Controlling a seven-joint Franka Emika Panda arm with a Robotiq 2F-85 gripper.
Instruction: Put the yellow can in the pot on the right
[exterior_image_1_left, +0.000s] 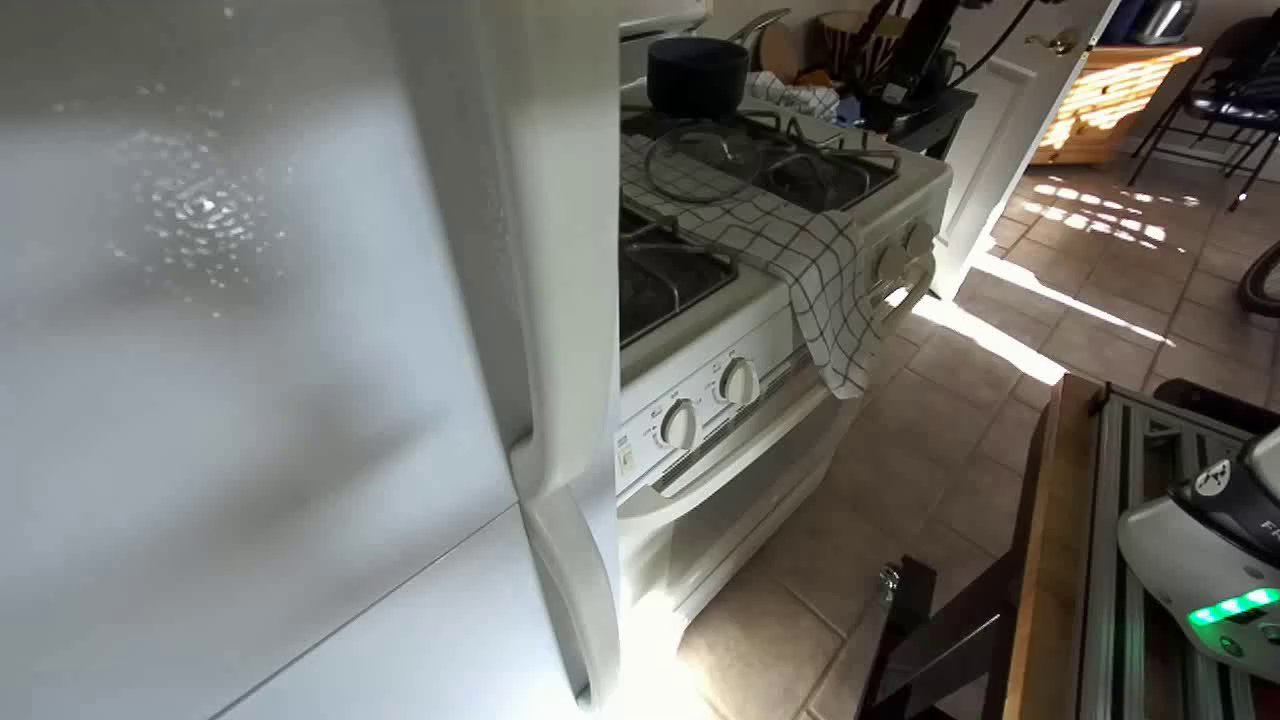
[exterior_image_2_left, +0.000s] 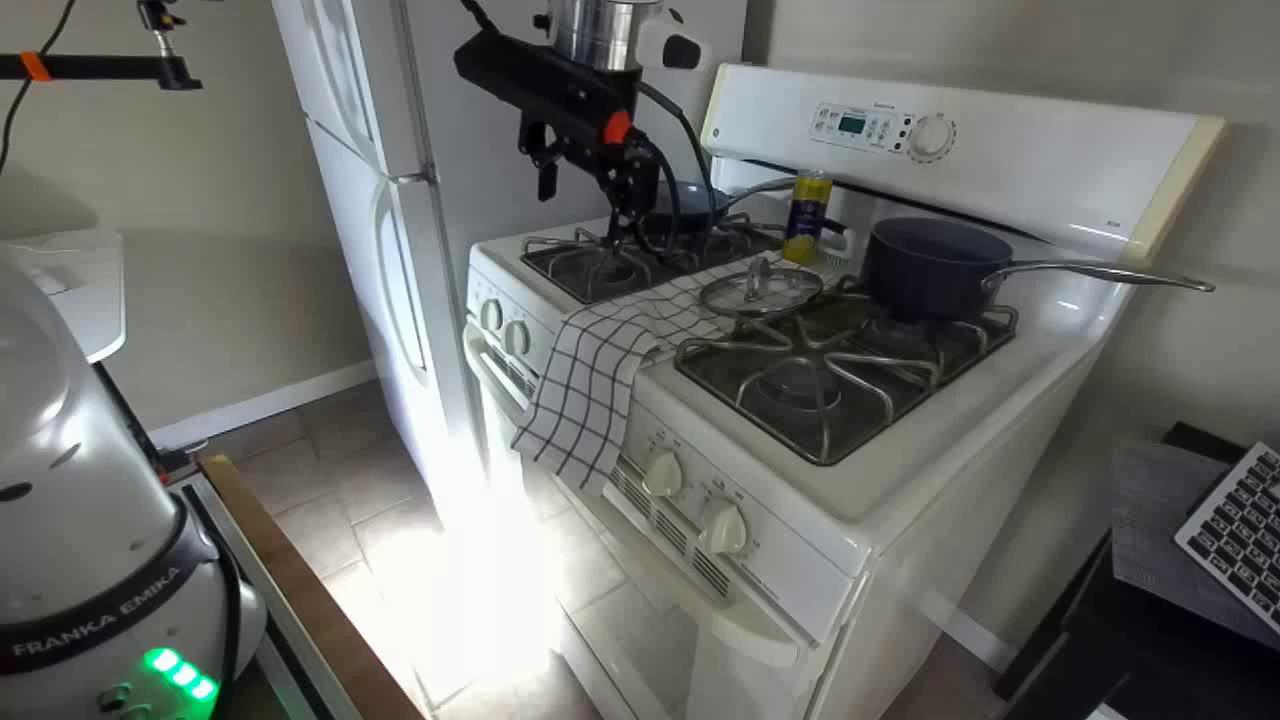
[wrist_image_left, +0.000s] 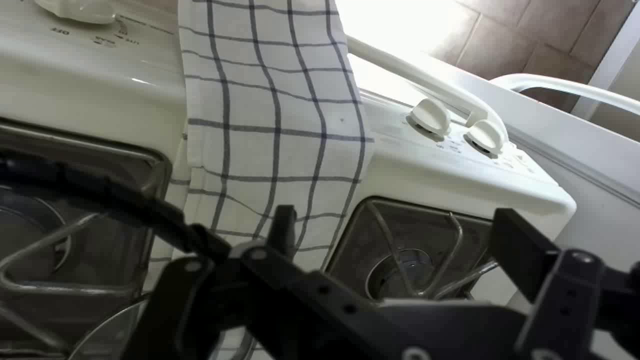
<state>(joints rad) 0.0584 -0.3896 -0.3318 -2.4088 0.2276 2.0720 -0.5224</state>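
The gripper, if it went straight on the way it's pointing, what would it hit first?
Probably the front burner grate nearest the fridge: in the wrist view it shows between the fingers of the open gripper. Depth is unclear, so the checked towel alongside might come first.

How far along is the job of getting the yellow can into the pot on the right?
Done: none of the transfer, though the pot on the right stands uncovered, the glass lid lying apart.
In hand: nothing; the gripper is open and empty.
Left: grasp, carry and release, since the yellow can stands upright on the stove, outside the pot.
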